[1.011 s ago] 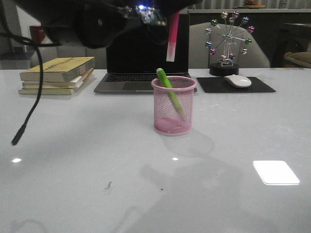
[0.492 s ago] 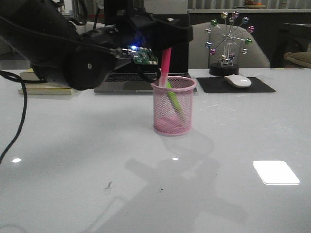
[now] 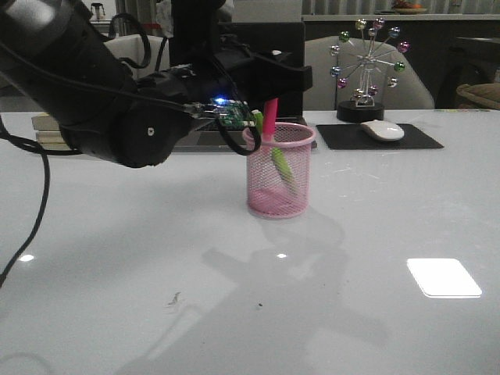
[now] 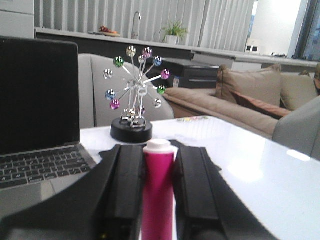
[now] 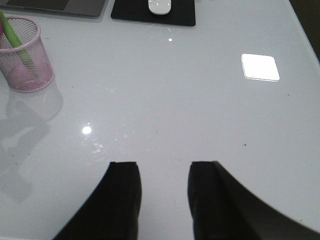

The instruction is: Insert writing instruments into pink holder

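Note:
The pink holder (image 3: 279, 168) stands upright mid-table in front of the laptop. The lime green marker (image 3: 282, 169) leans inside it. My left gripper (image 3: 275, 84) hangs just over the rim, opening to let go of the magenta marker (image 3: 269, 119), which points down with its lower end inside the cup. In the left wrist view the magenta marker (image 4: 158, 190) is still between the two black fingers (image 4: 127, 185). My right gripper (image 5: 164, 167) is open over bare table with nothing between its fingers. That view shows the holder (image 5: 27, 62) and green marker (image 5: 11, 33) far off. The right gripper is outside the front view.
Behind the holder are a laptop (image 3: 234, 55), a white mouse (image 3: 382, 130) on a black mat (image 3: 422, 139), and a ball ornament (image 3: 367, 66). Books (image 3: 43, 125) lie at the back left. The left arm's bulk (image 3: 101, 101) fills the space left of the holder.
The left arm has come down and forward. The magenta marker went from hanging high above the holder to having its lower end inside it. The green marker stayed put.

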Action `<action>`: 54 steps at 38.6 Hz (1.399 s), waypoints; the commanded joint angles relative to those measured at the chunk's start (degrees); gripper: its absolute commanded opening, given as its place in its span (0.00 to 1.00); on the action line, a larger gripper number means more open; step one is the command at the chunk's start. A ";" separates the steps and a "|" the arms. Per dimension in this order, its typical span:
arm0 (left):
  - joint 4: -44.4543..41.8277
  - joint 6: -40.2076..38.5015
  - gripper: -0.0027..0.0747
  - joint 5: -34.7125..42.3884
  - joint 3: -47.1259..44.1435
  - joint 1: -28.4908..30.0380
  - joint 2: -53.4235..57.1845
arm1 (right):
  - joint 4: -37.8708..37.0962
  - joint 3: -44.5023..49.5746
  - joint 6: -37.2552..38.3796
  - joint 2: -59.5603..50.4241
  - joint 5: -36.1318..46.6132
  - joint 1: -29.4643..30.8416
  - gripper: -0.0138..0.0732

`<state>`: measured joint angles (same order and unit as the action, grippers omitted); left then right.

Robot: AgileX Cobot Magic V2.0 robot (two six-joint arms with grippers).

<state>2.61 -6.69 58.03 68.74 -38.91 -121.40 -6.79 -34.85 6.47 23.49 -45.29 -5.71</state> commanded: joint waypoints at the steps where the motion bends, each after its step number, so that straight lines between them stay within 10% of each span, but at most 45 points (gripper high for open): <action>1: 0.11 -0.63 0.46 7.98 1.16 -0.62 3.49 | -1.32 -1.54 -0.20 0.36 3.89 0.41 0.59; 12: -5.04 -0.63 0.46 6.22 1.16 -0.62 5.09 | -1.32 -1.54 -0.20 0.36 3.84 0.41 0.59; 37: -11.31 -0.52 0.46 -34.38 10.79 4.78 31.42 | -1.32 -1.54 -0.20 0.36 4.27 0.41 0.59; 54: -11.31 -0.52 0.46 -59.04 10.16 19.36 52.28 | -1.32 -1.54 -0.20 0.36 10.44 0.41 0.59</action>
<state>-8.81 -6.69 -1.29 77.61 -22.40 -74.14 -6.79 -34.85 6.47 23.49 -40.89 -5.71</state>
